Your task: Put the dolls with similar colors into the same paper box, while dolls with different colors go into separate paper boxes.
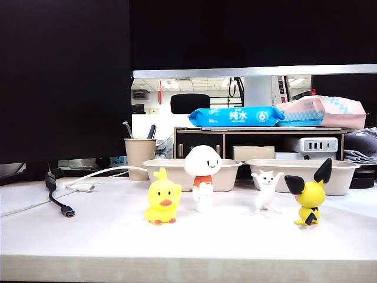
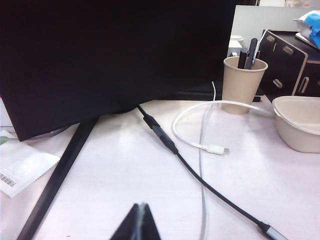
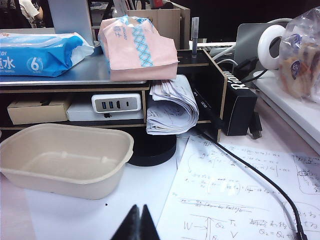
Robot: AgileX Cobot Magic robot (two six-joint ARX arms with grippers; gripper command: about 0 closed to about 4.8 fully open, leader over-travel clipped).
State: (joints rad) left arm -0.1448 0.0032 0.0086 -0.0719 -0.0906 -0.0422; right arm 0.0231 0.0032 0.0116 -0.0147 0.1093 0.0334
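Four dolls stand in a row near the table's front in the exterior view: a yellow duck (image 1: 162, 205), a white round-headed figure with an orange-red top (image 1: 202, 176), a tiny white cat (image 1: 267, 190) and a yellow creature with black pointed ears (image 1: 310, 194). Behind them sit two beige paper boxes, the left paper box (image 1: 169, 169) and the right paper box (image 1: 347, 174). The wrist views show one box each (image 2: 300, 125) (image 3: 65, 160), both empty. My left gripper (image 2: 141, 206) is shut with nothing in it, over bare table. My right gripper (image 3: 138, 207) is shut and empty near the right box. Neither gripper shows in the exterior view.
A beige cup with pens (image 1: 139, 154) stands left of the boxes. Black (image 2: 200, 175) and white cables (image 2: 202, 145) lie across the left table beside a monitor stand (image 2: 55, 175). A wooden shelf (image 1: 259, 141) holds wipe packs. Written papers (image 3: 240, 185) lie at the right.
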